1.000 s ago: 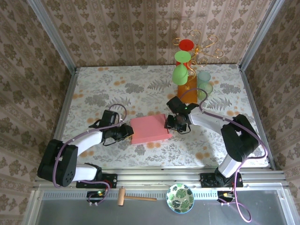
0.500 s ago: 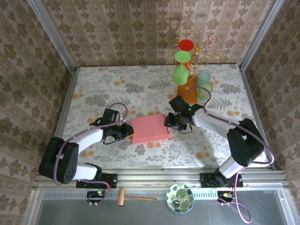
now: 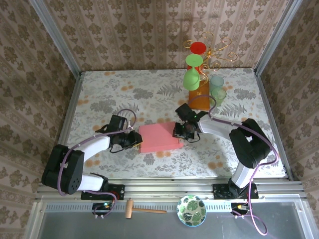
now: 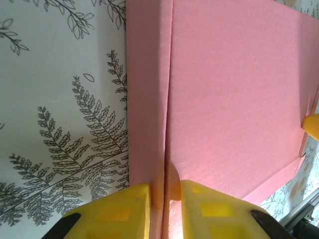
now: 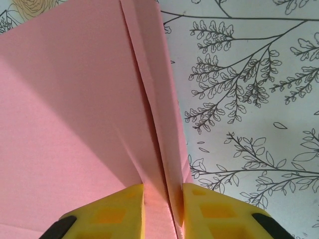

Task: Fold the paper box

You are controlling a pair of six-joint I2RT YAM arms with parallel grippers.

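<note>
The paper box (image 3: pixel 159 138) is seen folded into a shallow pink rectangle. It lies flat on the bench (image 3: pixel 109 87), about midway between the left and right edges and somewhat closer to the near edge than to the far one.

Its left edge is between the part-open fingers of the left gripper (image 3: pixel 136 140). In the left wrist view, a thin pink fold of the box (image 4: pixel 234 99) lies between the yellow fingers (image 4: pixel 124 206), which still stand apart.

The opposite edge is between the part-open fingers of the right gripper (image 3: pixel 178 132). In the right wrist view, the fold of the box (image 5: pixel 75 109) is likewise between the two yellow fingers (image 5: pixel 214 209).

An orange-brown wooden block (image 3: pixel 199 95) is set well apart, toward the far edge, with a pale green cup (image 3: pixel 217 87) just beside it.

A leaf-patterned bowl (image 3: pixel 192 210) and a wooden mallet (image 3: pixel 142 209) are laid on the ledge in front of the near edge.
</note>
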